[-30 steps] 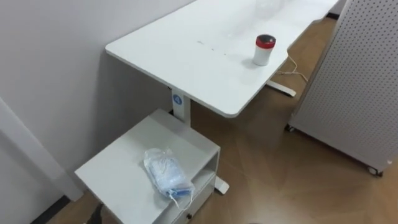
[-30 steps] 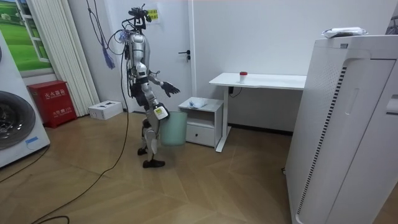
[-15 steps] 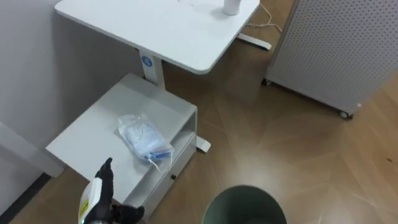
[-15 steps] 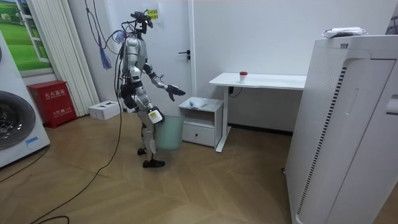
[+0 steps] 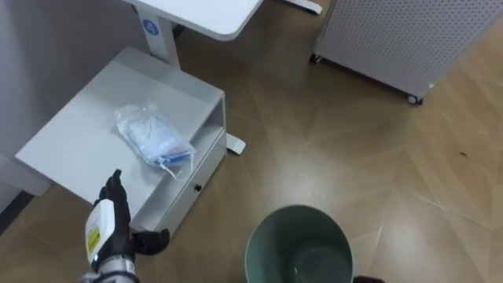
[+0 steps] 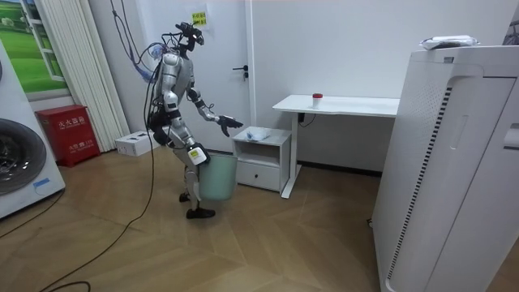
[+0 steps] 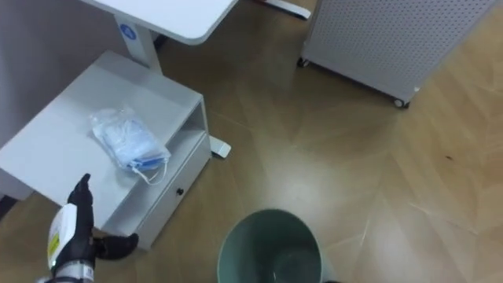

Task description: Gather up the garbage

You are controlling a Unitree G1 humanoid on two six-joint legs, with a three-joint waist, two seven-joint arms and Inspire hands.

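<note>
Light: even and diffuse in both eye views, and its source cannot be told. Shadows are soft-edged throughout.

Wooden floor (image 5: 377,157): broad pale sheen between the bin (image 5: 271,236) and the perforated panel (image 5: 393,31).

Cabinet (image 5: 71,149): the top is bright and flat-lit, and the open compartment sits in soft shade.

Plastic bag (image 5: 153,137): small glints on its creases.

Bin interior: dim, with a faint reflection at the bottom.

Left hand (image 5: 111,226): reads dark against the pale cabinet.

Room view: bright overall. The white wall (image 6: 340,49) is uniformly lit, with a soft shadow under the desk (image 6: 340,104).
</note>
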